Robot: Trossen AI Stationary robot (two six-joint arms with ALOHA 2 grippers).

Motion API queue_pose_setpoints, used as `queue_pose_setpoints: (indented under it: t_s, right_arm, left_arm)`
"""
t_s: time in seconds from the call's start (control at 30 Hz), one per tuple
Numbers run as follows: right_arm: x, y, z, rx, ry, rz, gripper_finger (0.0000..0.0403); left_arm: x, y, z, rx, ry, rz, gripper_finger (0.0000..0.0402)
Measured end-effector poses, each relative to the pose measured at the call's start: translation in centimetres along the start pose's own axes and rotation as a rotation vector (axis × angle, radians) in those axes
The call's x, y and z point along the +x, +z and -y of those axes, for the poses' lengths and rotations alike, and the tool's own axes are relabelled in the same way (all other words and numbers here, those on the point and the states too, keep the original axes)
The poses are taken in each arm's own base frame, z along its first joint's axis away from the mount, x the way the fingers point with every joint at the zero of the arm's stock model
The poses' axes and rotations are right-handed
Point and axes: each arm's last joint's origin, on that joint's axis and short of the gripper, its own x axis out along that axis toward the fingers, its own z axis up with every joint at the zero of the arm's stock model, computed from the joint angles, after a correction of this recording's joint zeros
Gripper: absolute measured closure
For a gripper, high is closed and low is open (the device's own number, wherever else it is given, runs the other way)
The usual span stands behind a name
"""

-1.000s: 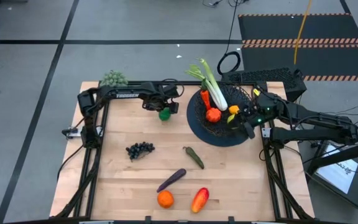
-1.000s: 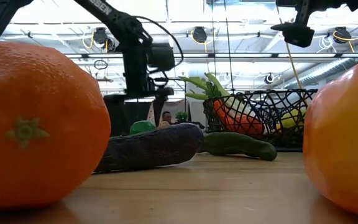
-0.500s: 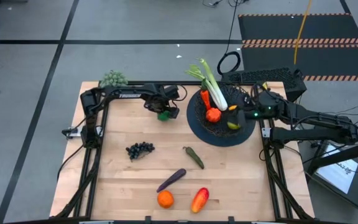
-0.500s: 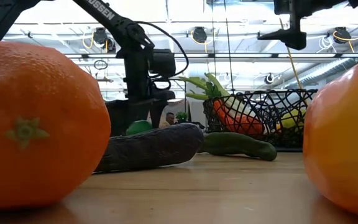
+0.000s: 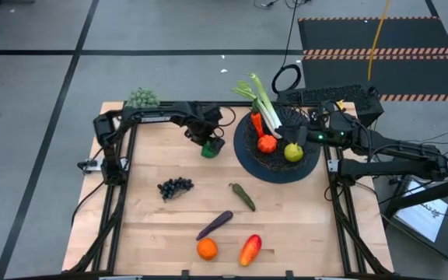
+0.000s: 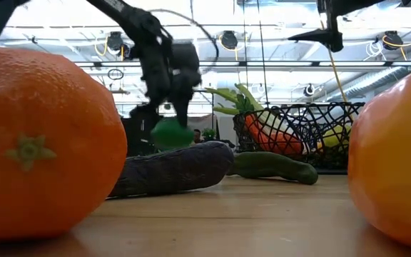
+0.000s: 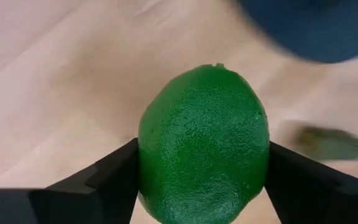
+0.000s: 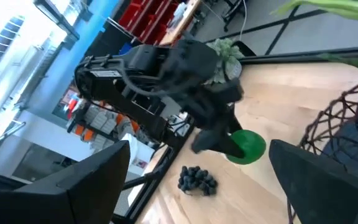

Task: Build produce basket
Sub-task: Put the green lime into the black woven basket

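My left gripper (image 5: 209,142) is shut on the green lime (image 5: 209,148), left of the basket. The low view shows the lime (image 6: 171,133) in the air behind the eggplant (image 6: 170,168). The black wire-mesh basket (image 5: 274,169) sits at the table's far right. In it lie the leek (image 5: 264,107), a carrot, a tomato (image 5: 267,144) and a yellow-green apple (image 5: 293,152). My right gripper (image 5: 315,131) is open above the basket's right rim and holds nothing; the right wrist view shows its fingers (image 8: 73,186) wide apart. My left gripper pinches the lime (image 7: 204,143) between its two fingers (image 7: 114,177), one on each of its opposite sides about the middle. The fingers come from above, pointing down. The lime is lifted clear of the table.
On the table lie dark grapes (image 5: 175,187), a green pickle (image 5: 243,196), the purple eggplant (image 5: 215,225), an orange (image 5: 206,248) and a red-yellow pepper (image 5: 250,249). A grey-green bushy clump (image 5: 142,98) sits at the far left corner. Bare wood lies between the grapes and the basket.
My left gripper came down over the lime, took hold of it and lifted it off the table, shifting a little toward the basket. My right gripper drew back from over the basket's middle toward the far right rim and rose. The apple now lies in the basket.
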Motion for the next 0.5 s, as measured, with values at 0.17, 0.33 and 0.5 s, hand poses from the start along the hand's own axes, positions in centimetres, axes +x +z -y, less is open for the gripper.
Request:
queue_pose_setpoints:
  t_s: [0.17,0.33,0.5]
  right_arm:
    - [0.1,0.0,0.0,-0.008,-0.012,0.020,0.0026]
    - [0.4,0.2,0.0,0.011,-0.025,0.053,0.0026]
    - [0.5,0.5,-0.4,0.033,0.022,0.083,0.0026]
  left_arm:
    - [-5.0,-1.1,1.5,0.048,-0.112,0.123,0.0112]
    - [-10.5,-3.0,2.5,0.075,-0.204,0.276,0.0128]
    - [-14.9,-4.8,3.0,0.018,-0.283,0.428,0.0120]
